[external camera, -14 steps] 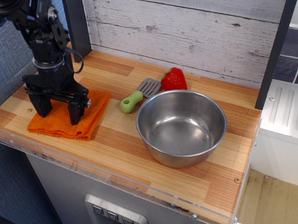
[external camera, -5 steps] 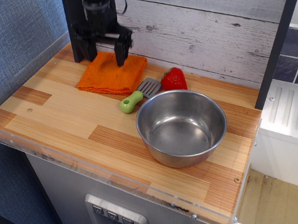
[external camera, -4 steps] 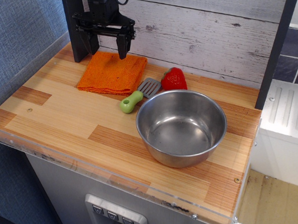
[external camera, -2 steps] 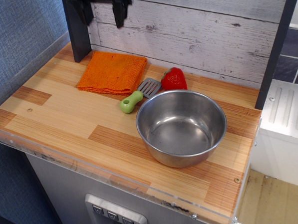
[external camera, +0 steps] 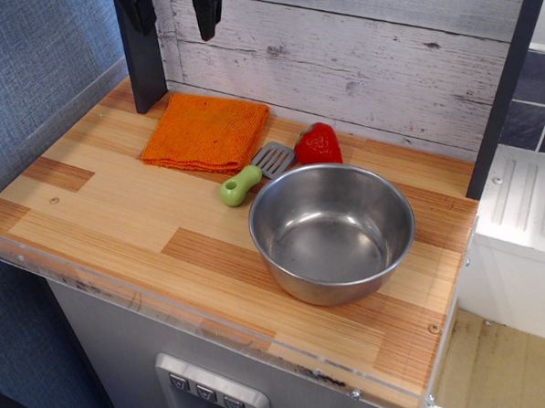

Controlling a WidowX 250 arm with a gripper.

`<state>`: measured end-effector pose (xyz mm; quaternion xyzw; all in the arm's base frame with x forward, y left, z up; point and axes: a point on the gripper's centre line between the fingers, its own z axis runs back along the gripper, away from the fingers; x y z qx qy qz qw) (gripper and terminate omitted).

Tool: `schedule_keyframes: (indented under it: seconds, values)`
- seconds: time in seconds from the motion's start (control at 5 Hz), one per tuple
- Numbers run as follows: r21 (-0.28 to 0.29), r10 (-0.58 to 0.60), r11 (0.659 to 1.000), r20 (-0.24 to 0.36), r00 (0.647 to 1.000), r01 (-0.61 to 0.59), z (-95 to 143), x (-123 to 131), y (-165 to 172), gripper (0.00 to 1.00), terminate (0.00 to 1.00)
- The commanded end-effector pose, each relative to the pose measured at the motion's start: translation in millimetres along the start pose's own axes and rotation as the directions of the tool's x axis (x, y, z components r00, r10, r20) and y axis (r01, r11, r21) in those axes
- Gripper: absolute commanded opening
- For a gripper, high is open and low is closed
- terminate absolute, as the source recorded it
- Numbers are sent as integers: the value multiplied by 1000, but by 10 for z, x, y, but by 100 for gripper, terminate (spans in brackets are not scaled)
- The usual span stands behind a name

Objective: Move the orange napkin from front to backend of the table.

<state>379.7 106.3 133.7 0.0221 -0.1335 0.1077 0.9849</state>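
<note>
Seen from above and in front, the table — a light wood-plank countertop with darker brown strips and a clear acrylic rim along its near edge — is pictured with the orange napkin laid flat at its far left corner. The folded cloth is spread close to the whitewashed plank wall and just right of a dark upright post, with nothing resting on it.

High at the top edge of the single view, the gripper is caught only in part: two black fingers are seen hanging down, spread apart with bare wall showing between them. The pincer is released, nothing is held in it, and it is lifted well clear of the napkin below.

Just right of the napkin, a small toy spatula with a green handle and grey blade is laid at a slant, its blade close to the cloth's near right corner; whether the two touch cannot be told. A red strawberry toy is set just beside the blade, toward the wall. Near both — and nearer the camera — a steel bowl is placed upright, its inside bare and shiny.

Below the table's near edge, a grey base with a small panel of buttons is shown. At far right, a white ribbed surface is partly seen beyond a second dark post.
</note>
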Motion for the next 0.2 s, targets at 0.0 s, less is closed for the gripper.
schedule_keyframes:
  seconds: [0.0]
  values:
    - [9, -1, 1000, 59, 998, 0, 251, 19, 17, 100, 100]
